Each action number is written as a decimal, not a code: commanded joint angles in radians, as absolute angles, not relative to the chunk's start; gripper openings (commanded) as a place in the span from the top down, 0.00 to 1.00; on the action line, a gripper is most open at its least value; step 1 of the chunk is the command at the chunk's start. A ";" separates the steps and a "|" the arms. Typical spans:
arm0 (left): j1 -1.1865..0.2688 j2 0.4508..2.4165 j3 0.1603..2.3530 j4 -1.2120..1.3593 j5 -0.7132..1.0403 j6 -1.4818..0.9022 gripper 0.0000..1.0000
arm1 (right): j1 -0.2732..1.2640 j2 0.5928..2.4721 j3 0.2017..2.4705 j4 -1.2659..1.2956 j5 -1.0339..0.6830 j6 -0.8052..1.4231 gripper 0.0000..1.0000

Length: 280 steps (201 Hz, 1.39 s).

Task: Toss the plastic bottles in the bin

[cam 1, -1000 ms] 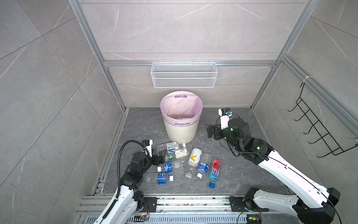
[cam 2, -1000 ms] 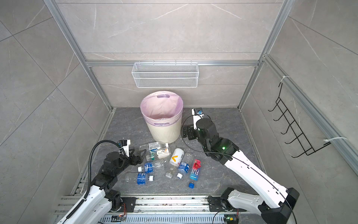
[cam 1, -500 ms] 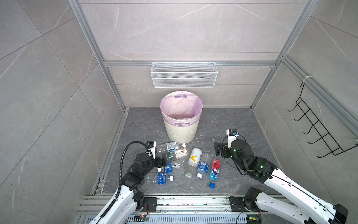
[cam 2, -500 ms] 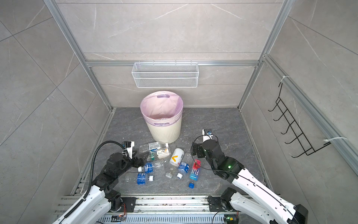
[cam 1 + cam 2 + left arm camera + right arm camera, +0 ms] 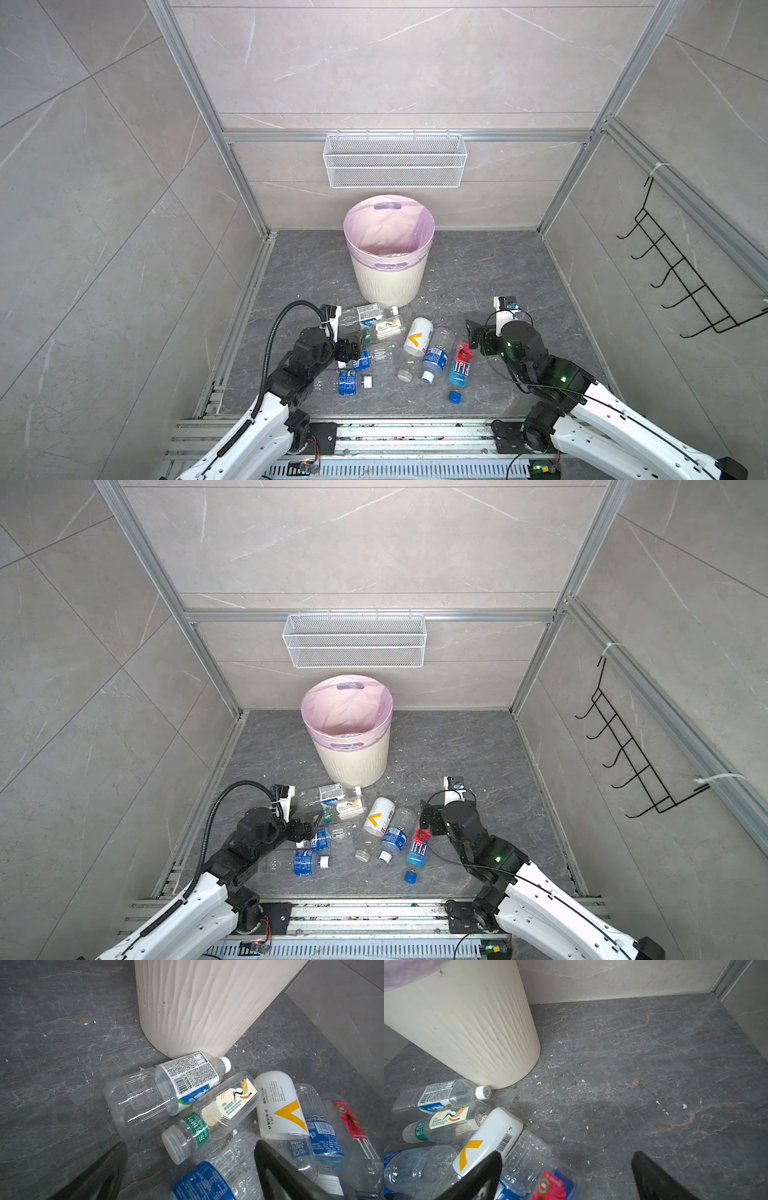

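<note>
Both released, the left hand (image 5: 354,345) and right hand (image 5: 473,336) are hovering over the plastic bottles (image 5: 417,337) lying on the floor (image 5: 478,270) near the bin (image 5: 388,284), leaving nearly everything undone.

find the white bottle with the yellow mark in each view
Top view: white bottle lies mid-pile, on the near side of the bin.
Top view: same place, near side of the bin.
Left wrist: in view, beside the crane-label bottle.
Right wrist: in view, beside the crane-label bottle.
Shared landmark: the bin's ribbed cream wall.
</note>
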State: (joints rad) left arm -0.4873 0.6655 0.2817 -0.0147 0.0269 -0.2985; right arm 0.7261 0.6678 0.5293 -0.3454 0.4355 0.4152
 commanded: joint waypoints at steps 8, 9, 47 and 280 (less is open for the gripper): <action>-0.510 0.677 0.321 0.016 -0.008 -0.260 0.03 | 0.730 0.643 0.486 -0.293 0.478 0.405 0.01; -0.511 0.678 0.321 0.017 -0.009 -0.259 0.03 | 0.730 0.643 0.485 -0.293 0.478 0.405 0.01; -0.534 0.684 0.325 0.017 -0.034 -0.250 0.03 | 0.730 0.634 0.454 -0.283 0.486 0.408 0.01; -0.638 0.837 0.545 -0.214 -0.102 -0.279 0.03 | 0.724 0.652 0.404 -0.227 0.463 0.420 0.01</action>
State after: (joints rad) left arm -0.6193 0.8516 0.4923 -0.1612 -0.1188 -0.2611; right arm 0.7261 0.6460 0.4007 -0.2272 0.4568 0.4152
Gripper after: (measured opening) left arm 0.974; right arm 0.992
